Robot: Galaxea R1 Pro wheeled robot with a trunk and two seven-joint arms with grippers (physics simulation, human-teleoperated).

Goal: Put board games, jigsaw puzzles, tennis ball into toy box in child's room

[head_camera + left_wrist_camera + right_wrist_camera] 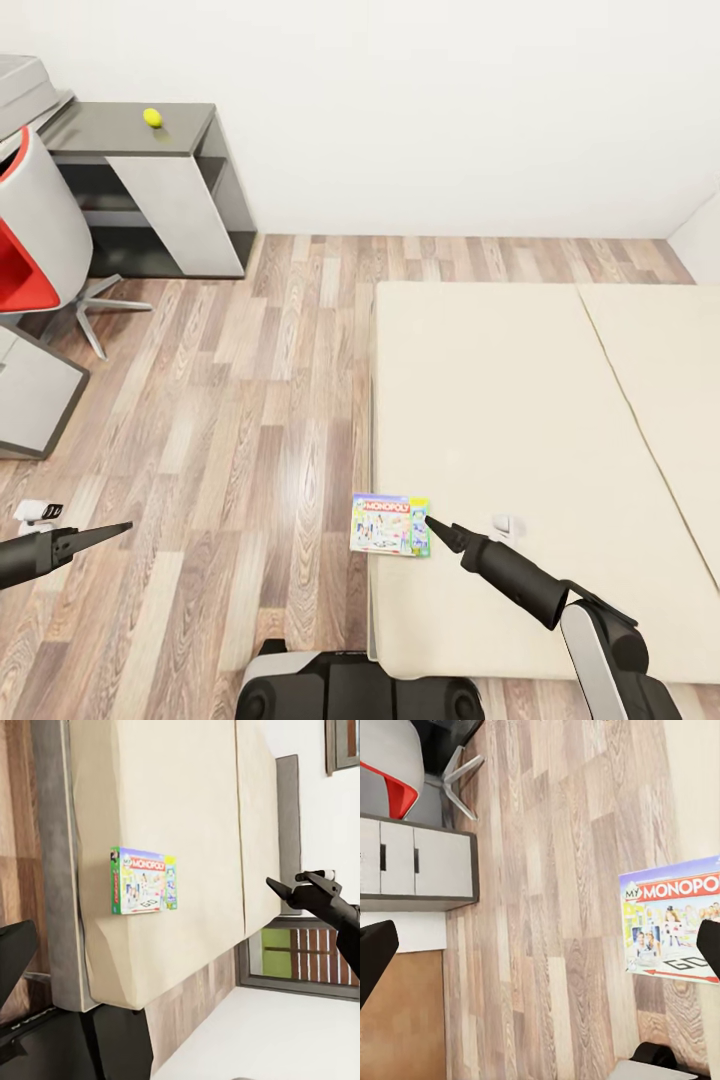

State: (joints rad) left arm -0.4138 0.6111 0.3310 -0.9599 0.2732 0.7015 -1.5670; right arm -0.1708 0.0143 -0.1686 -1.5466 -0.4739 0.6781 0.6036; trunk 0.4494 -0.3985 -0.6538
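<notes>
1 Monopoly board game [390, 524] lies at the bed's [520, 420] edge; the right hand [432, 524], jaws spread wide well above it, touches nothing. Left hand [120, 527]: holds nothing.

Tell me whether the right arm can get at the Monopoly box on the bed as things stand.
Probably yes. The right gripper hangs well above the Monopoly box, which lies flat at the bed edge overhanging the floor, with nothing between them. The gripper is open.
</notes>
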